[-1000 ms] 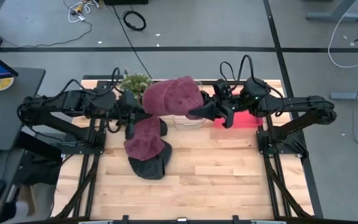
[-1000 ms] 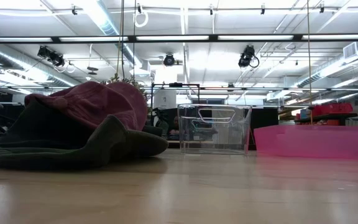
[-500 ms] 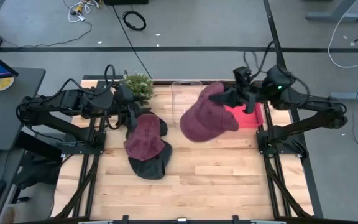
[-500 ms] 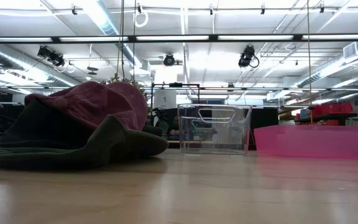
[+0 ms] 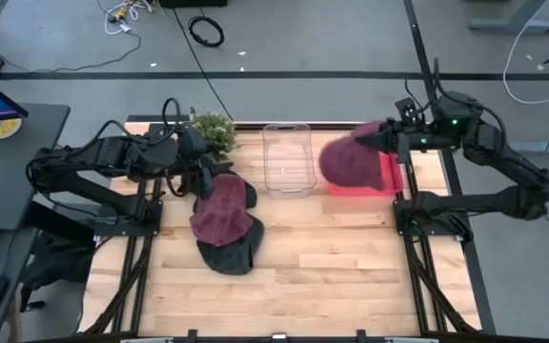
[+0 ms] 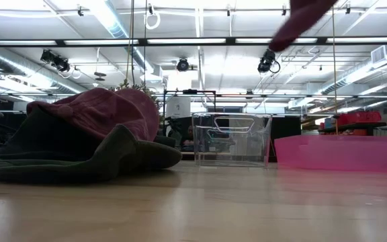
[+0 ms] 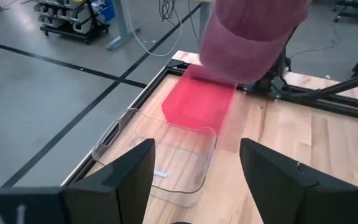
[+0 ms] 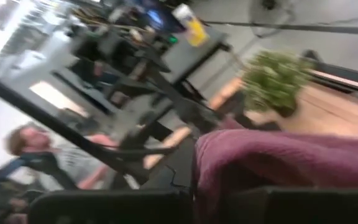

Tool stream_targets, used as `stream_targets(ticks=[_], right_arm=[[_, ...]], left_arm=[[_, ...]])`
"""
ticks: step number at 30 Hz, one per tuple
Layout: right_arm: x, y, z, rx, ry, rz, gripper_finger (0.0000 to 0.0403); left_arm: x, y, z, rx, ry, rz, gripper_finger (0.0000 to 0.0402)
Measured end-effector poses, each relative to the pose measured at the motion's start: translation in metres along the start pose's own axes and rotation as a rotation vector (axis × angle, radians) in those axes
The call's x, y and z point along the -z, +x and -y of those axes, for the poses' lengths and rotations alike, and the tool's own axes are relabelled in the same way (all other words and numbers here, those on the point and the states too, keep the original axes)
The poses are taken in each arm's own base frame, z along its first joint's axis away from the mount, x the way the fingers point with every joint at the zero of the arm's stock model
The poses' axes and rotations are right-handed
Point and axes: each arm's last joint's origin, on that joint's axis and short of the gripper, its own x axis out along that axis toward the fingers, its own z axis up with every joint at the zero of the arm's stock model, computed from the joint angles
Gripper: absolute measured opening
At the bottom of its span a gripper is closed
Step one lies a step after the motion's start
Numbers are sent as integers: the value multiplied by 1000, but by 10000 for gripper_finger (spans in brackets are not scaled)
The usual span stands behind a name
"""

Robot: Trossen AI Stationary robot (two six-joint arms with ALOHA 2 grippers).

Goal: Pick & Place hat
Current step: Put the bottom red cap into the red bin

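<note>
In the high view the right tool (image 5: pixel 389 143) sits at the upper right of the frame, its fingers clamped together on a maroon hat (image 5: pixel 353 164). The hat hangs in the air over the pink tray (image 5: pixel 389 181), covering most of it from above. In the low view only a corner of this hat (image 6: pixel 301 20) shows at the top edge, well clear of the wooden surface (image 6: pixel 193 208), above the tray (image 6: pixel 341 152) at the right. The right wrist view shows the maroon cloth (image 8: pixel 278 162) bunched directly against that arm's own fingers.

The left tool (image 5: pixel 201 171) is at the upper left of the high view, beside the small green plant (image 5: pixel 210 128). Its fingers (image 7: pixel 120 180) stand wide apart in the left wrist view, holding nothing.

Just below the left tool, a second maroon hat (image 5: pixel 221 211) lies on a dark hat (image 5: pixel 227 252). A clear container (image 5: pixel 287 159) stands between this pile and the tray.
</note>
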Motion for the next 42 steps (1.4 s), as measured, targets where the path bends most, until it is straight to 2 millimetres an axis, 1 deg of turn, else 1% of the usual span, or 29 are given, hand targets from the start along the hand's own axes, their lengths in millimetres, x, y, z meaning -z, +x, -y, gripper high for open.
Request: stream_targets(ticks=[3,8,12,20,27,32,39,42], right_arm=[[2,-4,11,96,-20,-28,15],[6,-3,33,247,-20,-128,15],[6,-2,48,309,-25,-199,15],[2,2,76,423,-20,-295,15],[-1,6,101,503,-11,-385,15],[0,2,116,552,14,-455,15],[-2,-4,128,604,54,-468,15],[2,-4,136,621,78,-480,15]], left_arm=[[2,5,2,-1,15,-16,239],[3,17,9,7,28,-37,238],[5,25,14,15,40,-53,238],[8,36,20,27,54,-84,238],[7,38,21,26,50,-73,238],[7,38,21,14,51,-70,238],[7,38,21,14,53,-70,238],[7,38,21,14,53,-70,238]])
